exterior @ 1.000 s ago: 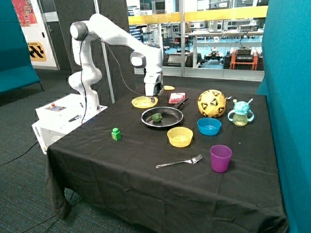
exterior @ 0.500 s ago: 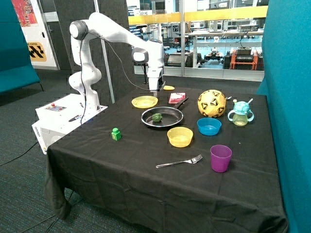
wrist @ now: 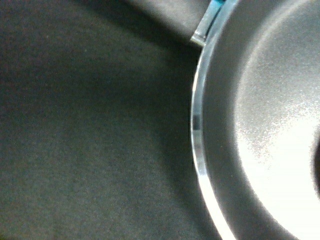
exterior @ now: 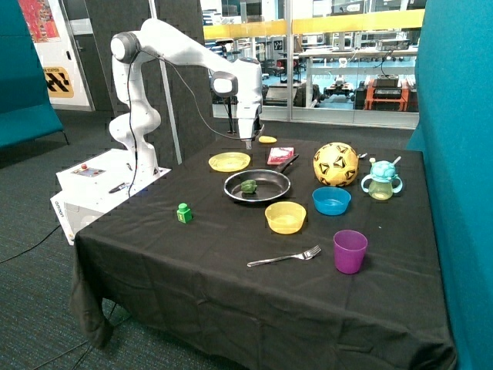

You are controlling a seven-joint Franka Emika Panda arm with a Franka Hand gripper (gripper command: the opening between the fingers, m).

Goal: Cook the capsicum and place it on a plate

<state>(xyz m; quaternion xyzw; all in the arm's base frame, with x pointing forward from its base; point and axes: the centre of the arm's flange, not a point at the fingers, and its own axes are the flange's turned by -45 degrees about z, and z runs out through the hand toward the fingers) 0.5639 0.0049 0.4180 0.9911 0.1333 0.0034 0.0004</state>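
Rising gripper [exterior: 248, 142], capsicum [exterior: 248, 186] left in pan [exterior: 271, 194]

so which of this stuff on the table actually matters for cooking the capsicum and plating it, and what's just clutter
Part of the job:
- capsicum, lying in the frying pan
- yellow plate, beside the pan, nothing on it yet
- gripper, above the table behind the pan

Just lying about:
- yellow bowl
- blue bowl
- purple cup
- fork
- yellow ball
- sippy cup
- green bottle toy
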